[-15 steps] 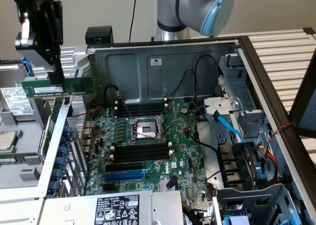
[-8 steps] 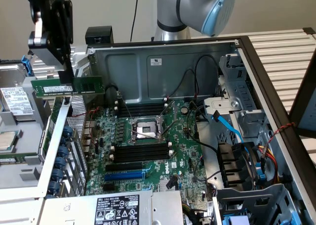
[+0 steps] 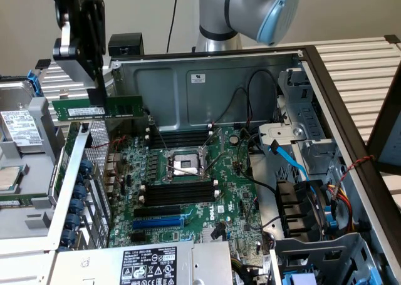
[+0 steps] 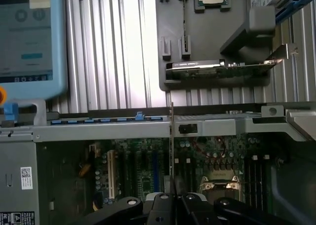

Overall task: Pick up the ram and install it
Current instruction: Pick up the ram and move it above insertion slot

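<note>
The ram (image 3: 122,103) hangs in the air at the exterior view's left, above the left wall of the open computer case (image 3: 207,84). We see it lying level with its white label strip facing the camera. The gripper (image 3: 99,101) is clenched on it, grasping the stick near its middle from above. It sits well apart from the motherboard (image 3: 232,172) below. The black memory slots (image 3: 182,193) lie near the processor socket (image 3: 186,166), with the blue expansion slot (image 3: 156,223) nearer to us. In the wrist view we see the ram (image 4: 171,136) edge-on as a thin line running out from the gripper (image 4: 173,201), over the case wall and the board.
</note>
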